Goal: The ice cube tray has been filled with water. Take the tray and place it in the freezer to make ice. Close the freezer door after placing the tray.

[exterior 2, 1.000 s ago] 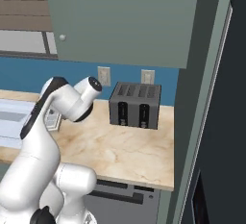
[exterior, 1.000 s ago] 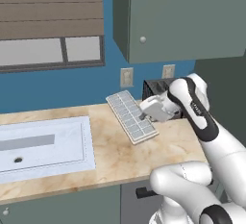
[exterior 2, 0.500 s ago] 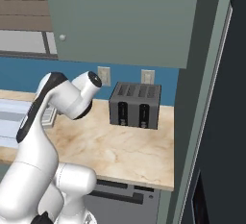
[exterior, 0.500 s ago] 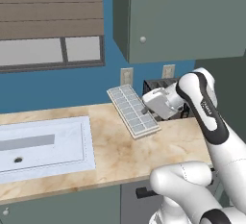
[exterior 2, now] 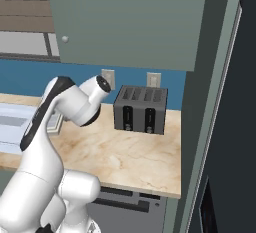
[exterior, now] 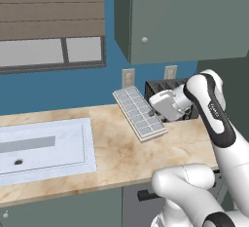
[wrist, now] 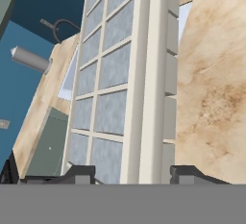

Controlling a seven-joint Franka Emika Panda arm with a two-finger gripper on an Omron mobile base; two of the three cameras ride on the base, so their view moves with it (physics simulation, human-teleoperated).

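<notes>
Counter (exterior: 121, 158); ice cube tray (exterior: 139, 112) lengthwise wall-to-gripper (exterior: 156, 112)

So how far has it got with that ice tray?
Done: the gripper has closed on the tray and lifted it; it hangs tilted above the counter by the toaster. In hand: carrying it. Left: putting it in the freezer and shutting the door.

Pale grey-white ice cube tray (exterior: 139, 112) (wrist: 126, 83) was tilted, raised off the counter beside the toaster, one long side gripped; grid cells carried water (wrist: 113, 66) as faint bluish-grey sheen.
</notes>
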